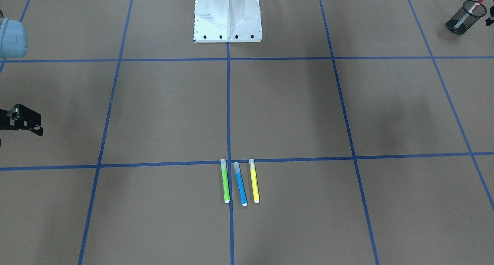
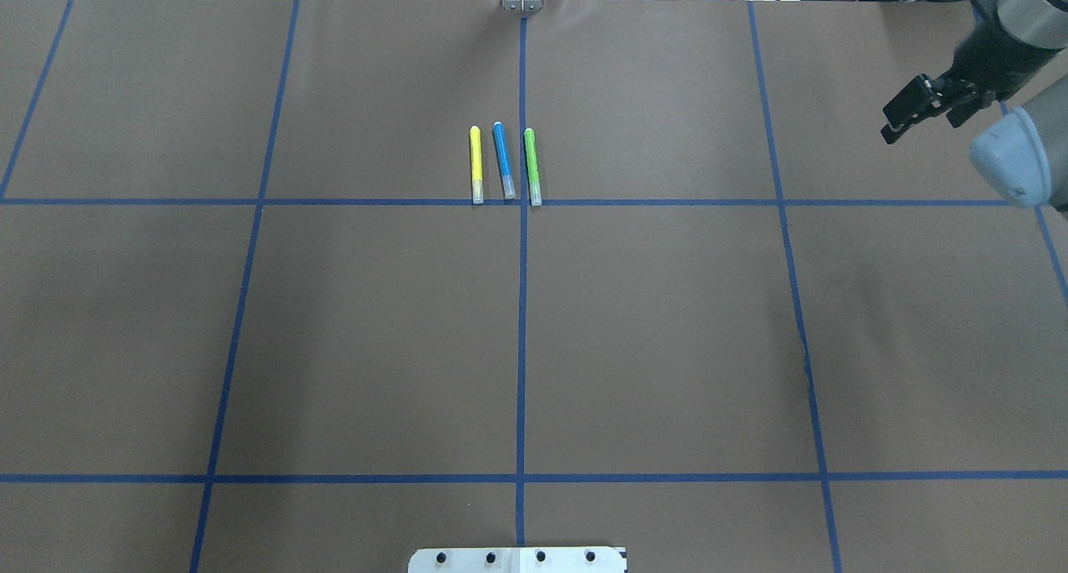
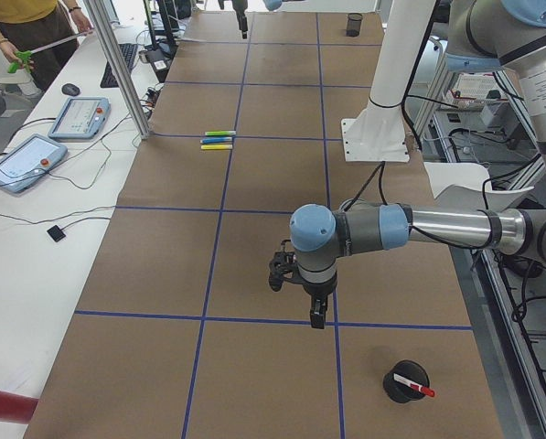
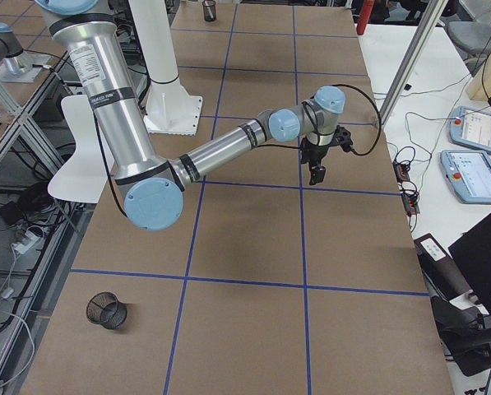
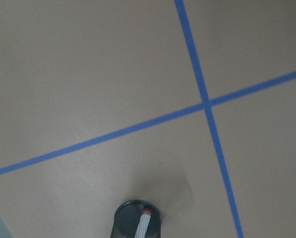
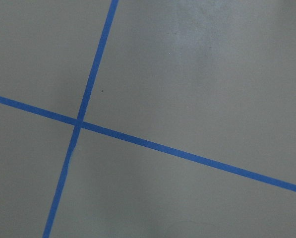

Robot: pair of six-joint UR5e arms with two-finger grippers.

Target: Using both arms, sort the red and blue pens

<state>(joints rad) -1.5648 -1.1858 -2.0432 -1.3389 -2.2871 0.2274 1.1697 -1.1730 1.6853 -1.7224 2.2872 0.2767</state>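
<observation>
My desk (image 2: 375, 348) was brown, marked into big squares by blue tape lines (image 2: 521, 348). Three pens lay flat side by side near the middle: green highlighter (image 1: 225, 182), blue highlighter (image 1: 239, 184), yellow highlighter (image 1: 254, 181). They were roughly parallel, with clear caps toward my white pedestal base (image 1: 227, 22), which sat on the desk's edge. A black mesh cup (image 1: 465, 17) stood at my left end with a red-capped marker (image 1: 471, 11) inside. A second mesh cup (image 4: 107, 310) sat at my right end.
</observation>
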